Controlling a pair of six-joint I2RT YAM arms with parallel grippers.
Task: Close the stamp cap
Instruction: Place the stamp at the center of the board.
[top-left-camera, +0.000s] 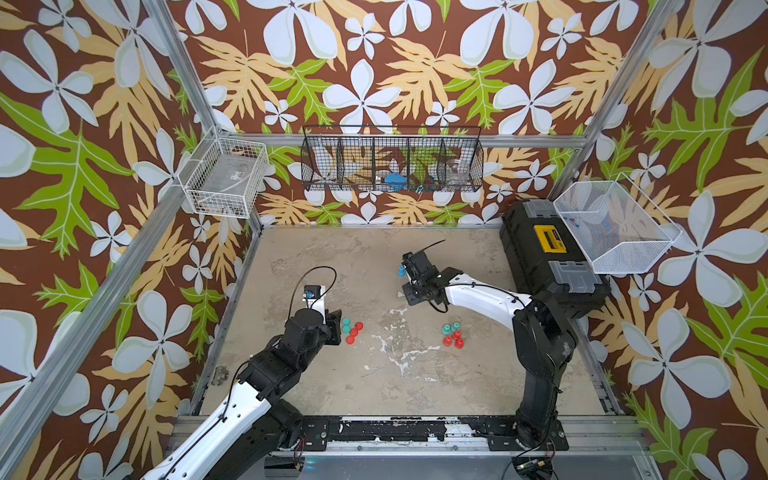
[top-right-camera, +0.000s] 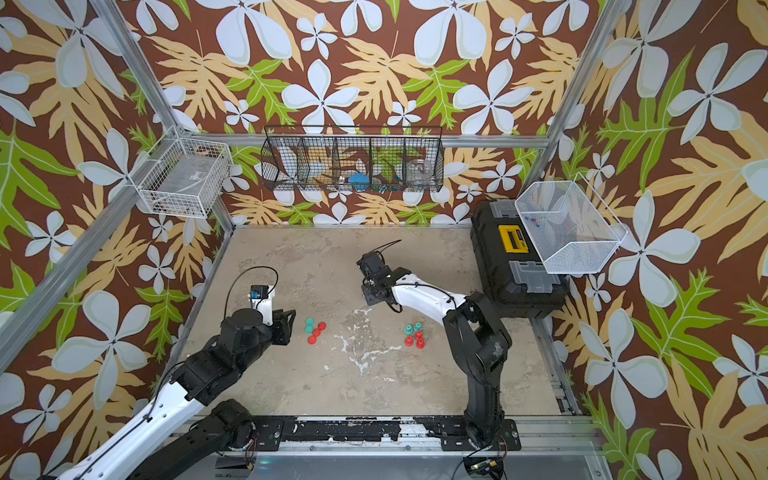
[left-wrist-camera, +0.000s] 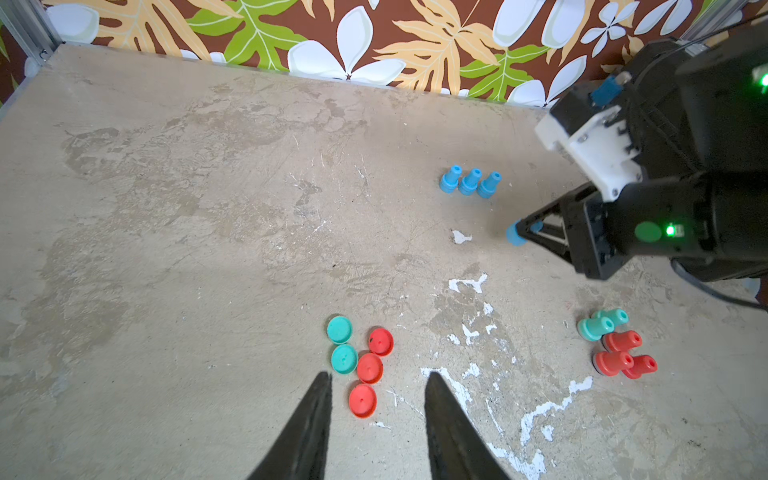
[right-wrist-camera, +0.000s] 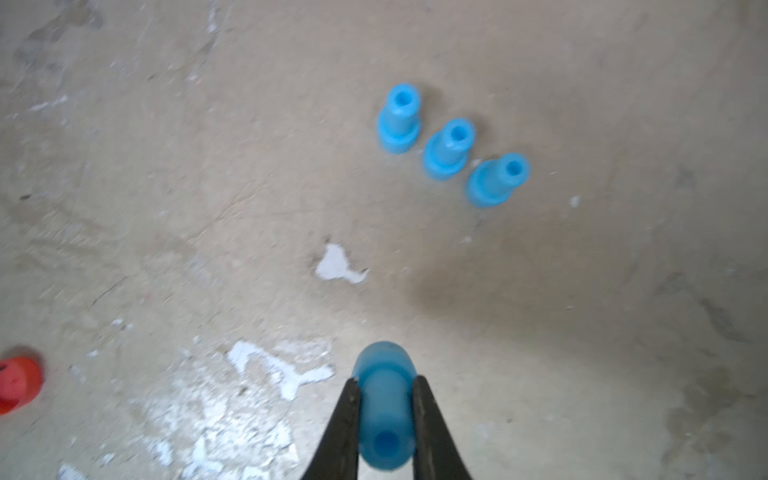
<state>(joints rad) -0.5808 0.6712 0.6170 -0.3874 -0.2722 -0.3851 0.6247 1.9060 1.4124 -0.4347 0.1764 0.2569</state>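
My right gripper (right-wrist-camera: 385, 379) is shut on a blue stamp (right-wrist-camera: 384, 415), clamped by its narrow handle, wide end pointing away, above the table; the left wrist view also shows this stamp (left-wrist-camera: 516, 235). Three more blue stamps (right-wrist-camera: 451, 147) stand upright in a row beyond it. Loose teal and red caps (left-wrist-camera: 361, 365) lie in a cluster just ahead of my left gripper (left-wrist-camera: 379, 376), which is open and holds nothing. In both top views the left gripper (top-left-camera: 334, 328) sits right beside the caps (top-left-camera: 351, 330). Teal and red stamps (top-left-camera: 453, 334) lie grouped under the right arm.
A black toolbox (top-left-camera: 548, 257) stands at the table's right edge, with a white mesh basket (top-left-camera: 615, 226) above it. A black wire basket (top-left-camera: 392, 160) hangs on the back wall and a white wire basket (top-left-camera: 226, 176) at the back left corner.
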